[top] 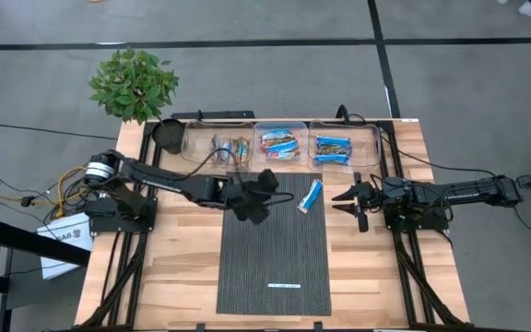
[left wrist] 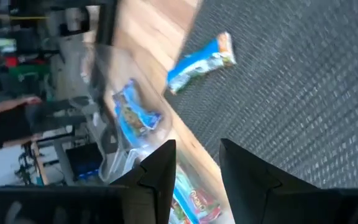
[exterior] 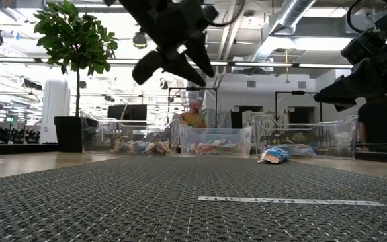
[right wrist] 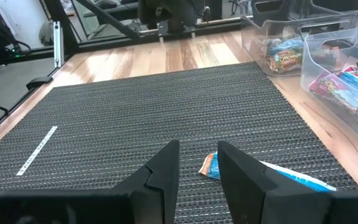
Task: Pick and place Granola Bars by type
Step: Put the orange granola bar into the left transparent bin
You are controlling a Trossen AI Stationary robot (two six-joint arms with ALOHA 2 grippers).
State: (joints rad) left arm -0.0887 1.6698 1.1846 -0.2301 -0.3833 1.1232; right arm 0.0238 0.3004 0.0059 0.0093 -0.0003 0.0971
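Bright overhead light, left wrist blurred

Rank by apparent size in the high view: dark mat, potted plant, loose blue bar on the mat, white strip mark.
1. Dark mat.
2. Potted plant.
3. Loose blue bar and white strip mark: similar length, the bar wider, so the order is unsure.

The left arm reaches in from the counter's left edge toward its middle, and its tool hangs above the surface near the back with its 2 fingers parted and nothing between them. The right arm comes in from the right edge, low and level; its tool is also spread apart and empty.
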